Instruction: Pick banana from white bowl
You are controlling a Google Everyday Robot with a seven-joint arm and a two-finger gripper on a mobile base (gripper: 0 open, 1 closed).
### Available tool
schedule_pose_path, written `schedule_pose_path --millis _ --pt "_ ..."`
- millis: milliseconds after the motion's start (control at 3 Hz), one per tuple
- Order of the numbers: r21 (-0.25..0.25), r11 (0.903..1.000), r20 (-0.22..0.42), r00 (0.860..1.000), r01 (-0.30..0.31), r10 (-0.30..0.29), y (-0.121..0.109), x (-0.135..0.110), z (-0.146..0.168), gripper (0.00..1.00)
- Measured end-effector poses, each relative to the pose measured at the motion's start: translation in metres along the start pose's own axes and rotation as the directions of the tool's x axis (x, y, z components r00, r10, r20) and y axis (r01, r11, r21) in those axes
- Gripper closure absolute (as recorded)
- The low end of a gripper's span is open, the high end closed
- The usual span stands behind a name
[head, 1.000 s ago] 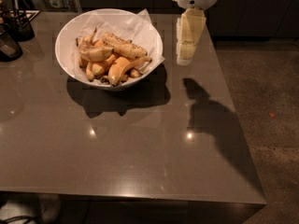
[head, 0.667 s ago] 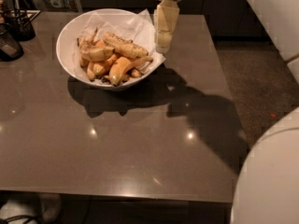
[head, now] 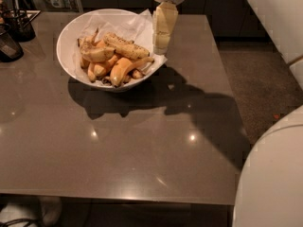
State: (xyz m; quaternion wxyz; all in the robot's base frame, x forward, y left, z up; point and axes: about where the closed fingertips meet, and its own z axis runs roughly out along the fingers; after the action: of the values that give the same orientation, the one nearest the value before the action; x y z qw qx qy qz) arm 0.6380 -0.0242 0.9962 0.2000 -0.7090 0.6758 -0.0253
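Note:
The white bowl point(head: 71, 56) with crinkled paper lining stands at the back left of the grey table. Several bananas lie in it. The speckled pale-yellow banana point(head: 125, 46) lies on top, slanting down to the right. Smooth orange-yellow bananas point(head: 118, 69) lie under it, and a short pale one point(head: 97, 54) lies to its left. My gripper point(head: 161, 44) hangs over the bowl's right rim, just right of the speckled banana's end, and holds nothing.
The grey table point(head: 142, 141) has its right edge near the dark floor point(head: 265, 79). A dark holder point(head: 19, 25) and a black object point(head: 7, 46) stand at the far left. My white arm body point(head: 270, 174) fills the lower right corner.
My gripper has moved left from beside the table's right part to over the bowl's right rim. My arm body has come into view at the right.

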Motion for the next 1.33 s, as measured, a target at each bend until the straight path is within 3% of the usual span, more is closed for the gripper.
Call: schedule_pose_path --millis 333,1000,1333 --pt "-0.018 0.9998 -0.003 1.000 -0.001 0.001 0.001 -0.007 0.012 0.00" --pt "-0.014 0.9982 0.000 0.998 -0.058 0.058 -0.002 -0.014 0.014 0.00" --pt "-0.042 0.9968 0.002 0.998 -0.067 0.067 -0.001 -0.020 0.021 0.04"
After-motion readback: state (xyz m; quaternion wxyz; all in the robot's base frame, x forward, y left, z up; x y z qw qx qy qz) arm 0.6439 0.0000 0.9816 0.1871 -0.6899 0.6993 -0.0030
